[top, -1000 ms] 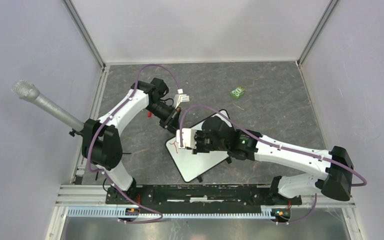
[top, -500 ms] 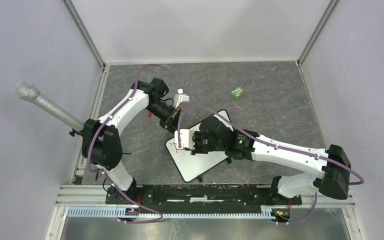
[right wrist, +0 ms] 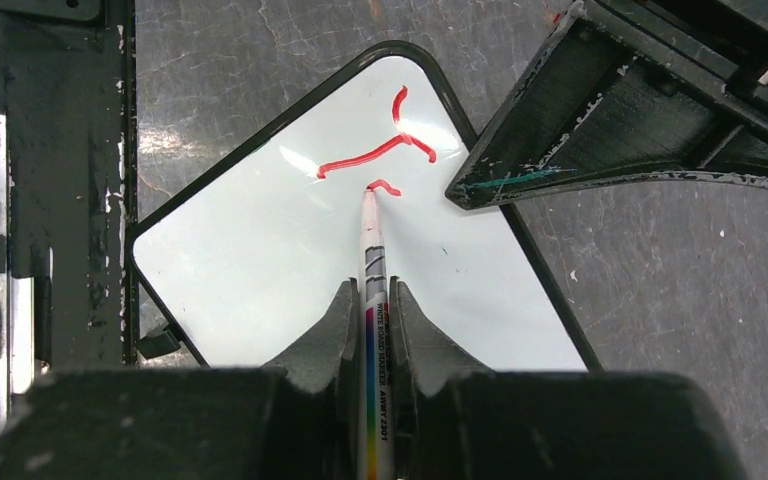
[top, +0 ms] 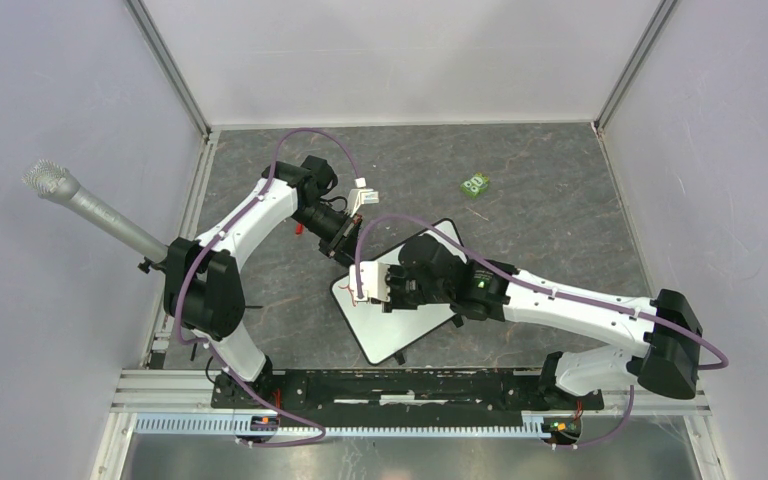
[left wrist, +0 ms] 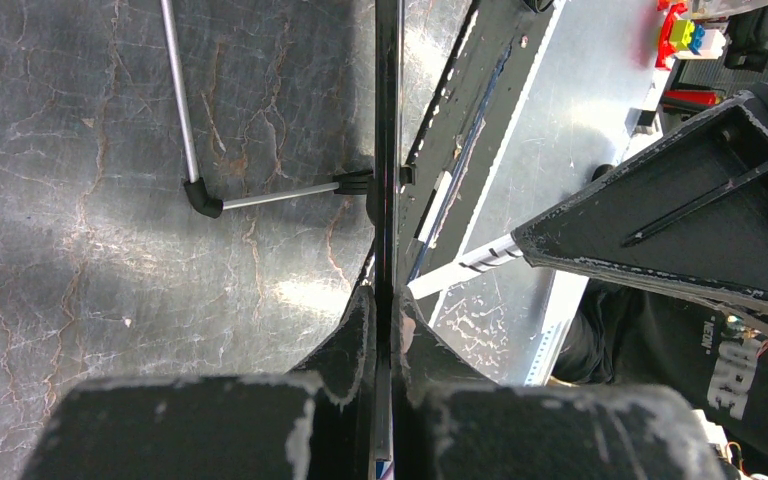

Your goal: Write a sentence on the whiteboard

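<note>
The right end effector (right wrist: 372,292) is clamped tight on a marker (right wrist: 371,255). The marker is a slim white barrel with a rainbow stripe and small print along it. Its tip touches the whiteboard (right wrist: 280,265) at a short red hook. Beside the tip, the sentence (right wrist: 380,150) amounts to a few glossy red strokes near one rounded corner.

The left end effector (left wrist: 384,300) is closed on the whiteboard's thin dark rim, seen edge-on in its own camera.

The board is flat, white and smooth. It sits turned diagonally at the middle of the counter (top: 560,220), which is a dark grey, stone-like surface with pale veins. A small green block (top: 476,185) lies toward the far right corner, well apart from the board.
</note>
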Robot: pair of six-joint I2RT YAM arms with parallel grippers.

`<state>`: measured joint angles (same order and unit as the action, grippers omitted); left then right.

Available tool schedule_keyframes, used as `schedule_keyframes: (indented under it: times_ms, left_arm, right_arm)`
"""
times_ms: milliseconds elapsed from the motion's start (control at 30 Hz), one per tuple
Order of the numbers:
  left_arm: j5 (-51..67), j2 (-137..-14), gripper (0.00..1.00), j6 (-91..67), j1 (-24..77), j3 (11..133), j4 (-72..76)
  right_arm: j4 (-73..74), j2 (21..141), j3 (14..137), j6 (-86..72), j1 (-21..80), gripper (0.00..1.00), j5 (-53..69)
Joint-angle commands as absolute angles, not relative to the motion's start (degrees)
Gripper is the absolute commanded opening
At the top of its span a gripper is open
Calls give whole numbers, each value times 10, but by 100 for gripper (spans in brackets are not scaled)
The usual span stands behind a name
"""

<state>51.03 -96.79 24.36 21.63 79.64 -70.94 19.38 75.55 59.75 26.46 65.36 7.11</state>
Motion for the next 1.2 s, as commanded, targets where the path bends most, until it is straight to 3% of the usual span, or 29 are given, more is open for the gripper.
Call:
schedule_keyframes:
  times_ms: [0, 567, 1167]
  left_arm:
    - [514, -949, 2, 266, 220, 793, -714]
    - [515, -947, 2, 266, 219, 793, -713]
    - [515, -946, 3, 267, 219, 791, -714]
  right_arm:
    - [203, 738, 589, 276, 657, 0, 73]
    - [200, 731, 604, 274, 647, 0, 4]
    - [185, 765, 634, 256, 649, 0, 31]
